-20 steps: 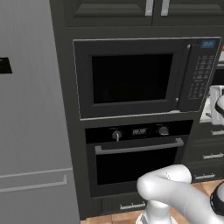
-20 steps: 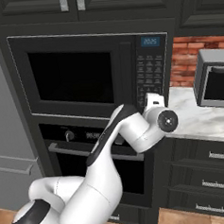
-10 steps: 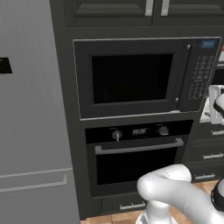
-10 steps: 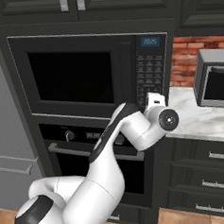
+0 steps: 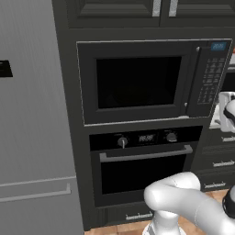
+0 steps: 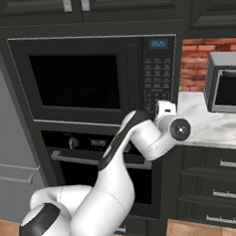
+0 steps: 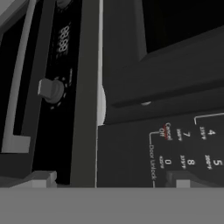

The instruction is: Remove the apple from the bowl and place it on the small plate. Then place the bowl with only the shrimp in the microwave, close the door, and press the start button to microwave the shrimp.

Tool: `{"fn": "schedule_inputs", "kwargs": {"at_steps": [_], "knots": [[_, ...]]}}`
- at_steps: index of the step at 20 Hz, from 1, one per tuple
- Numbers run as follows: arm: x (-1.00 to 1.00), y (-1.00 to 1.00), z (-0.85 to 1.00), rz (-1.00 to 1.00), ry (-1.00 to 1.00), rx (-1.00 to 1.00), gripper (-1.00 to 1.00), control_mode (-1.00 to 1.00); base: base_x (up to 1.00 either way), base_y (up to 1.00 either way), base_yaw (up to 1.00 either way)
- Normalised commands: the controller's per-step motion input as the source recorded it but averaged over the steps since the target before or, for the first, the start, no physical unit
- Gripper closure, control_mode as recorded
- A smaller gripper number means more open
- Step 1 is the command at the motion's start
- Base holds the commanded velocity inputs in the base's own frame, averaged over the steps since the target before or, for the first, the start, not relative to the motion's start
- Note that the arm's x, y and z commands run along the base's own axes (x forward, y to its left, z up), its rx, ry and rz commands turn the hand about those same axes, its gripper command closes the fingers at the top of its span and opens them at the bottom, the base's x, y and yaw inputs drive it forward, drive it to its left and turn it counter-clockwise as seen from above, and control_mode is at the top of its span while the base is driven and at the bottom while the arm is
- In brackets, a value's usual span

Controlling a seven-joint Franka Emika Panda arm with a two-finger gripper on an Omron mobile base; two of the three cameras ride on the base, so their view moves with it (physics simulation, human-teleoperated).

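- Arm and gripper shifted slightly since a second ago; kitchen as before.
- Fingers (image 7: 41, 178) spread wide, pinching nothing.
- Gripper up close to the microwave (image 6: 94, 76), aimed at the lower part of the keypad (image 7: 183, 144); digits and a Cancel/Off key just ahead of the tips.
- Door (image 5: 137, 82) shut, to the left of the hand in the base views; its bar handle (image 5: 197, 75) beside the keypad.
- Lower oven (image 5: 144, 163) below the hand, one knob (image 7: 51, 89) showing off to the side in the hand view.
- Silver box (image 6: 225, 87) on the counter (image 6: 210, 123) to the right of the hand.
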Motion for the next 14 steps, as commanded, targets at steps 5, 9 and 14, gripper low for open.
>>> {"fn": "schedule_inputs", "kwargs": {"at_steps": [5,9,14], "knots": [[0.19,0.00,-0.01,0.00,0.00,0.00,-1.00,-1.00,0.00,0.00,0.00],[0.19,-0.10,-0.01,0.00,0.00,0.00,-1.00,-1.00,0.00,0.00,0.00],[0.23,-0.19,-0.02,0.00,0.00,0.00,-1.00,-1.00,0.00,0.00,0.00]]}}
